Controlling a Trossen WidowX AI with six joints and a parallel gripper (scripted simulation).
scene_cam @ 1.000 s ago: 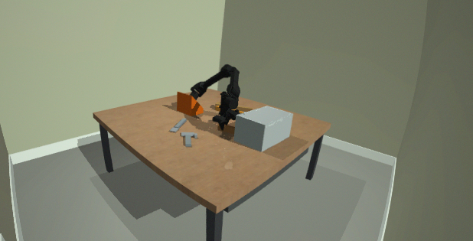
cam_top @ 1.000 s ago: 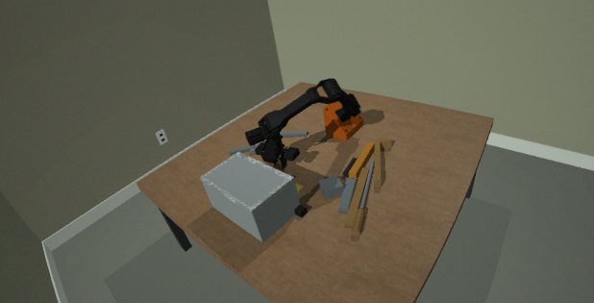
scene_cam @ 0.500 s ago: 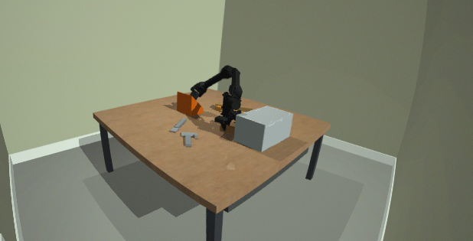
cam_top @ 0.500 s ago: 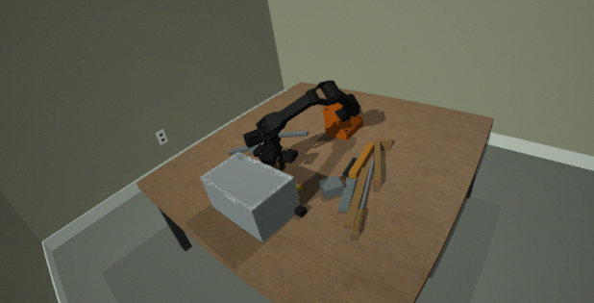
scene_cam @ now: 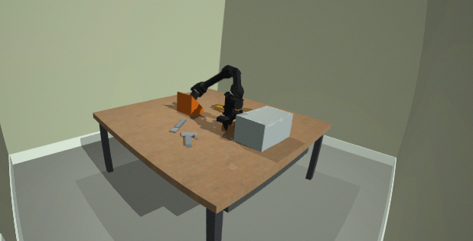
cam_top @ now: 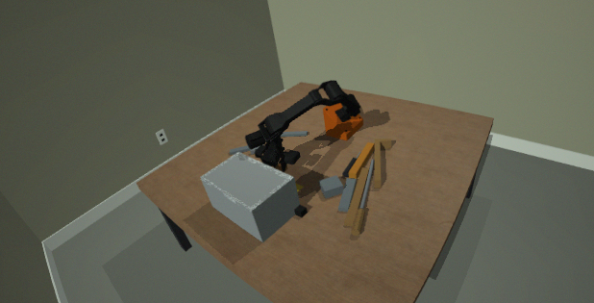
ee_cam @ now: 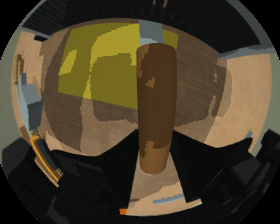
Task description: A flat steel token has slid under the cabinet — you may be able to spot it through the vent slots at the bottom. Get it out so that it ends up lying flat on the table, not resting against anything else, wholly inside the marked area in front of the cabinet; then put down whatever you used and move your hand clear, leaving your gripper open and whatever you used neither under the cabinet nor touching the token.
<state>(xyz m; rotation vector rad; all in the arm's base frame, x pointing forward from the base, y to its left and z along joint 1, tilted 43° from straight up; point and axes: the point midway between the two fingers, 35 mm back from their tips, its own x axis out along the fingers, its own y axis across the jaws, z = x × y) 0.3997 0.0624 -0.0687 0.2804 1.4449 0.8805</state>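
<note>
My gripper point(cam_top: 282, 164) point(scene_cam: 226, 126) point(ee_cam: 152, 132) is shut on the brown round handle point(ee_cam: 156, 90) of a tool, low in front of the cabinet point(cam_top: 250, 180) point(scene_cam: 250, 129). The tool's flat grey shaft point(ee_cam: 151, 32) runs from the handle to the cabinet's dark front at the top of the wrist view; its far end is hidden. The yellow marked area point(ee_cam: 73, 85) lies on the table before the cabinet, partly behind the handle and shaft; a sliver of it point(cam_top: 299, 188) shows in the top view. I cannot make out the steel token in any view.
A grey block point(cam_top: 332, 187) point(ee_cam: 32, 106) and a small black cube point(cam_top: 300, 211) stand beside the area. Beyond the block lie several wooden, orange and grey bars. On the other side lie a grey strip point(scene_cam: 178, 125) and a grey T-shaped piece point(scene_cam: 188, 140). The orange arm base point(scene_cam: 185, 104) stands behind.
</note>
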